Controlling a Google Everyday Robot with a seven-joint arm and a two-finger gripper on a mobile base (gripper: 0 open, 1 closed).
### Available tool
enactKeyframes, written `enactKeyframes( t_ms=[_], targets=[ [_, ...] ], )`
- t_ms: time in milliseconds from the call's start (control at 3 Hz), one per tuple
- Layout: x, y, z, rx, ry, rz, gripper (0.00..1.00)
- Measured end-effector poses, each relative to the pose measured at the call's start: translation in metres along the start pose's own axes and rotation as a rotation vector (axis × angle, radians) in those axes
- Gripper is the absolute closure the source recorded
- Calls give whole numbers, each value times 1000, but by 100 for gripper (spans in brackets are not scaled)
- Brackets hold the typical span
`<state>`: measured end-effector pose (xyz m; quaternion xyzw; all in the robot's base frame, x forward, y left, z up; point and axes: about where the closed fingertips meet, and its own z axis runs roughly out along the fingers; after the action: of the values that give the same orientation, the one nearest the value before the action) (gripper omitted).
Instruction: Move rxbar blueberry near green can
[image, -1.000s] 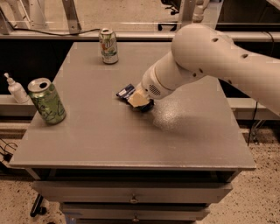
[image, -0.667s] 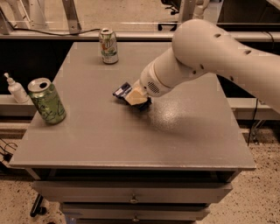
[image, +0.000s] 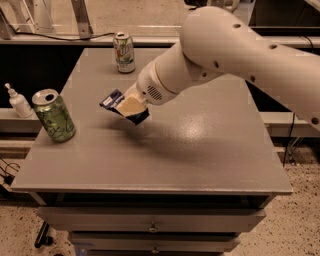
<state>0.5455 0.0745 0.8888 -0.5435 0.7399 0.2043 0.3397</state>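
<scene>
Grey worktop (image: 200, 150) over speckled floor (image: 300, 225); green can (image: 54, 116) at left edge, white can (image: 124, 52) far; gripper (image: 129, 107) clamps rxbar blueberry (image: 111, 100), shifted left since earlier.

Your gripper (image: 128, 107), mid-table, is pinching the glossy rxbar blueberry (image: 111, 100) wrapper. Beneath the jaws, the table (image: 200, 147) is gleaming dully.

Warm, dim-ish light, mostly from overhead. My gripper (image: 129, 107), over the table (image: 150, 170) left-center w/ the rxbar blueberry (image: 113, 99) pinched, throws a soft shadow just below & to the right. Pale glare patch mid-tabletop. Whole pic soft, grainy; floor & bkgd murky.
</scene>
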Motion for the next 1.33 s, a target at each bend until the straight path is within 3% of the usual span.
enactKeyframes(
  t_ms=[667,1333],
  targets=[
    [-31,56,42,-111,-18,-57,100],
    [-31,91,68,-168,2,-85,100]
  ],
)
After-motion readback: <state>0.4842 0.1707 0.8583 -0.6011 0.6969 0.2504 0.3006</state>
